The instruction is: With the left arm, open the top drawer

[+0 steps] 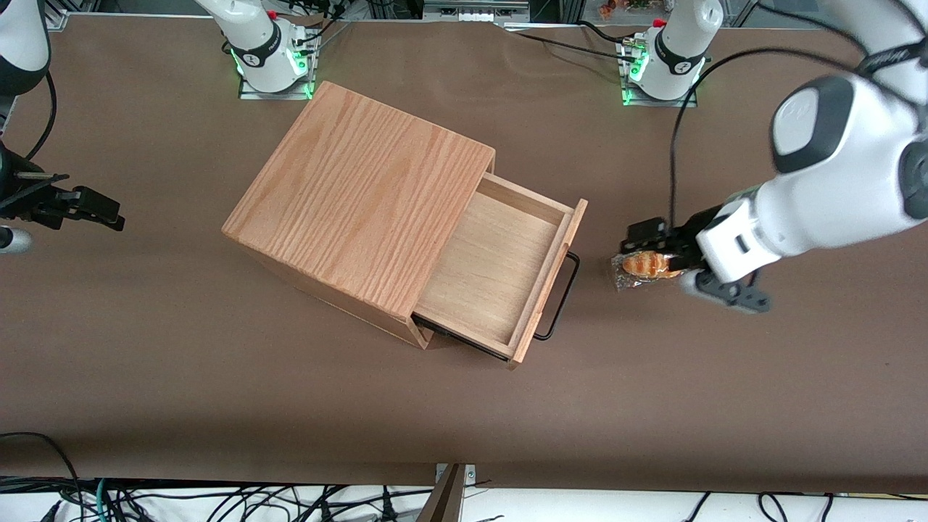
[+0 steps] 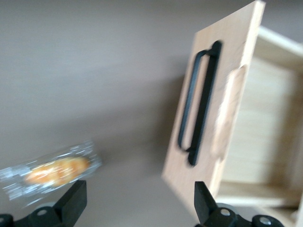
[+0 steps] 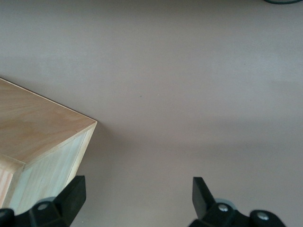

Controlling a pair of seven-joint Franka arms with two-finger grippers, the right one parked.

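Although the shallow light-wood top drawer (image 1: 489, 272) already stands pulled well out of the oak-grain box cabinet (image 1: 362, 217) on the brown counter (image 1: 181, 377), its handling is easy to judge: a rigid, light wooden tray that should slide rather than lift, with smooth faces that offer little purchase. The sensible hold is the thin black wire U-shaped handle (image 2: 199, 101) on its front panel, stiff and standing proud of the wood, so fingers can hook around its long bar. The glossy white left arm (image 1: 819, 181) holds its small black pincer (image 1: 649, 243) clear of the drawer, toward the working arm's end, high above a clear-wrapped golden bread roll (image 1: 641, 267); its fingers (image 2: 73, 201) stand apart, seemingly gripping nothing, though blur leaves that slightly uncertain.
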